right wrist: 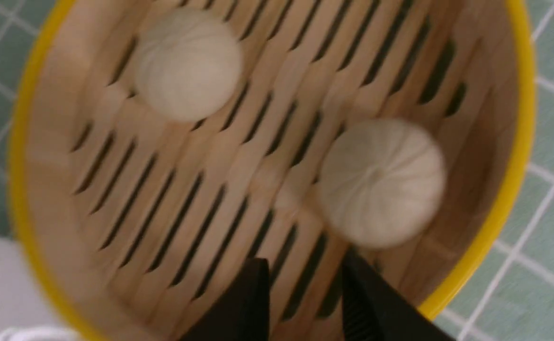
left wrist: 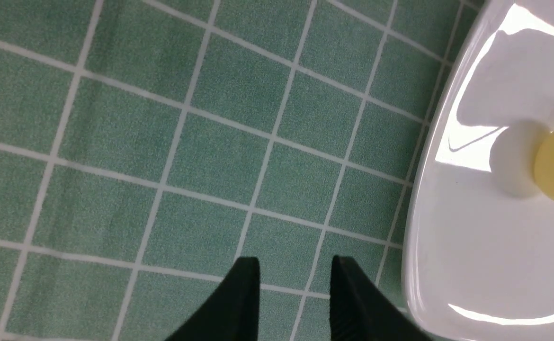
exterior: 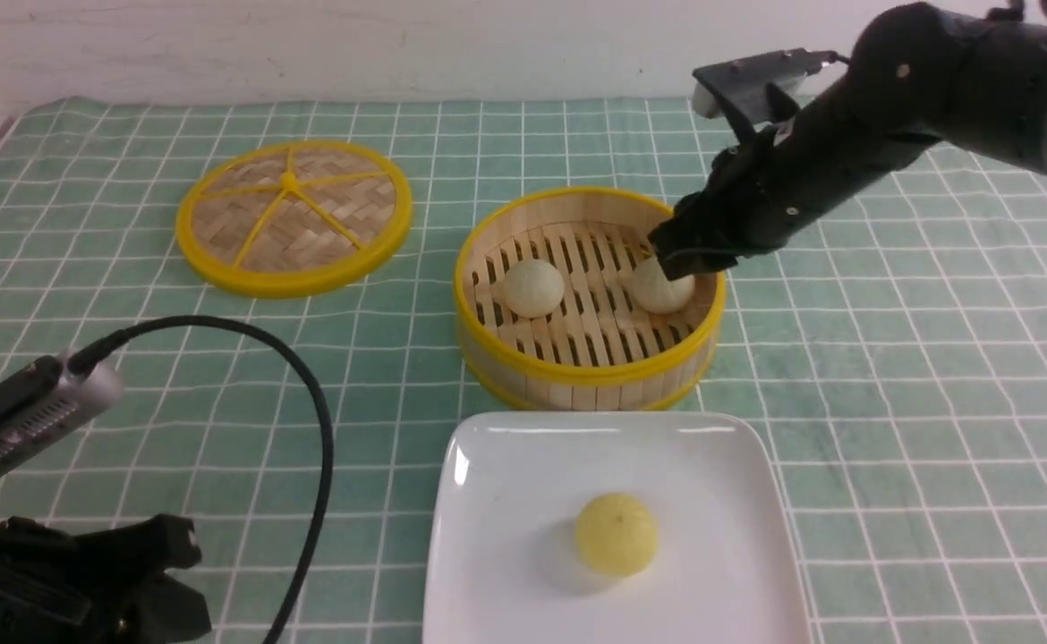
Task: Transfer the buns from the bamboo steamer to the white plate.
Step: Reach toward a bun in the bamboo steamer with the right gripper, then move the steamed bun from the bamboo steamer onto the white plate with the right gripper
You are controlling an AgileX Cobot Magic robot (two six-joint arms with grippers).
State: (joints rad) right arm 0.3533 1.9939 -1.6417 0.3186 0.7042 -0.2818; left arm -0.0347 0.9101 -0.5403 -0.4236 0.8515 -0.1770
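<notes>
Right end effector [right wrist: 304, 258] parted near steamer [exterior: 577, 394] bun [right wrist: 381, 182]
Off-centre closing could roll it away; left end effector [left wrist: 295, 259] parted, empty.

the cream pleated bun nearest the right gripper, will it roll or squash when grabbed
The round cream pleated bun probably rolls if nudged: it is ball-shaped, though slats in the pale bamboo steamer may check it. Its matte surface looks grippy rather than slippery, maybe squashable.

A green checked cloth [exterior: 890, 402] meets a plain white wall [exterior: 309, 45].
</notes>
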